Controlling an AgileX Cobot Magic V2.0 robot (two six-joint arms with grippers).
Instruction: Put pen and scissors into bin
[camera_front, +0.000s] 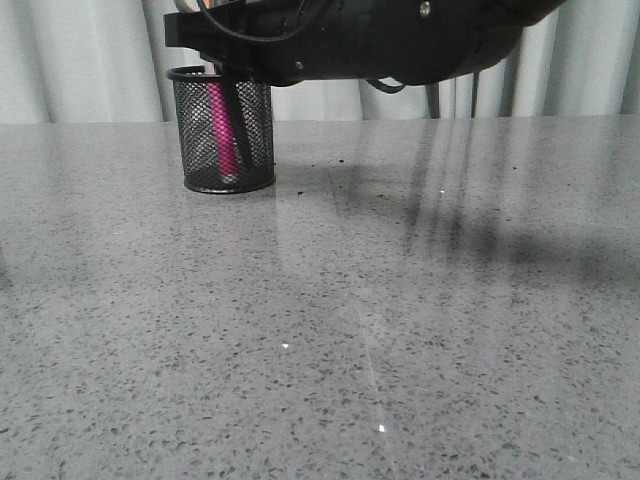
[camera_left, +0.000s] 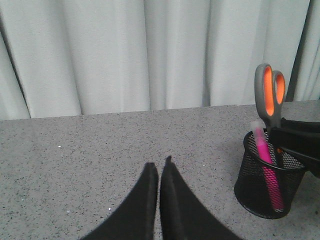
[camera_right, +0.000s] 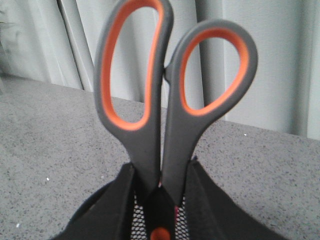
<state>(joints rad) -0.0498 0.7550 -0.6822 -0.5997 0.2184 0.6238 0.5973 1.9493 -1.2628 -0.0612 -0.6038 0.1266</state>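
The bin (camera_front: 228, 138), a black mesh cup, stands at the far left of the table. The pink pen (camera_front: 222, 130) stands inside it, leaning, with its whitish cap above the rim in the left wrist view (camera_left: 259, 129). My right gripper (camera_right: 160, 172) is shut on the scissors (camera_right: 167, 100) just below the orange-lined loops and holds them upright, blades down inside the bin (camera_right: 175, 225). The loops stick up above the rim (camera_left: 270, 92). My left gripper (camera_left: 160, 167) is shut and empty over bare table, to the side of the bin (camera_left: 270, 185).
The right arm (camera_front: 380, 35) reaches across the top of the front view, over the bin. White curtains (camera_left: 150, 50) hang behind the table's far edge. The grey speckled tabletop (camera_front: 400, 330) stretches in front of and beside the bin.
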